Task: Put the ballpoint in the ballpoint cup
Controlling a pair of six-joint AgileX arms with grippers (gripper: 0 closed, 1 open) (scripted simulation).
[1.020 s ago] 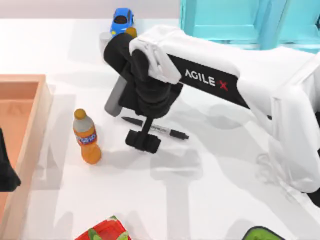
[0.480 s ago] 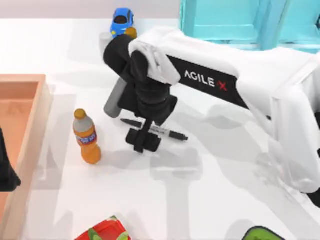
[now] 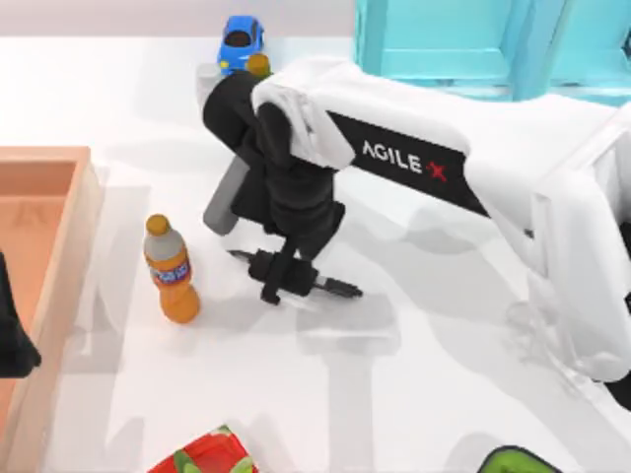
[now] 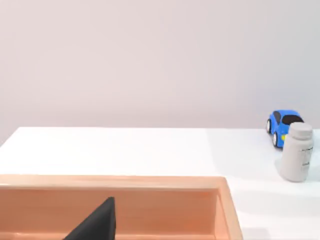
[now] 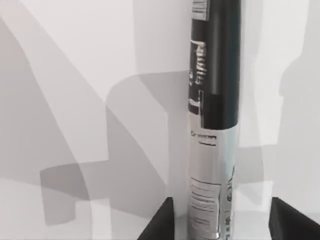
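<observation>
Orange bottle [image 3: 172,271] stands left of centre on the white table [image 3: 414,394]. Just to its right, my right gripper [image 3: 280,277] has its fingers either side of the ballpoint [image 3: 335,287], not yet closed on it, at mid-table. Left gripper [image 3: 12,340] parked over the wooden tray [image 3: 54,256]; I cannot tell its finger state.

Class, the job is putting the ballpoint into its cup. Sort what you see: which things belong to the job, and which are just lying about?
Belongs to the job:
ballpoint
right gripper, down over the ballpoint

Just lying about:
orange bottle
blue toy car
white jar
wooden tray
left gripper, parked over the tray
</observation>
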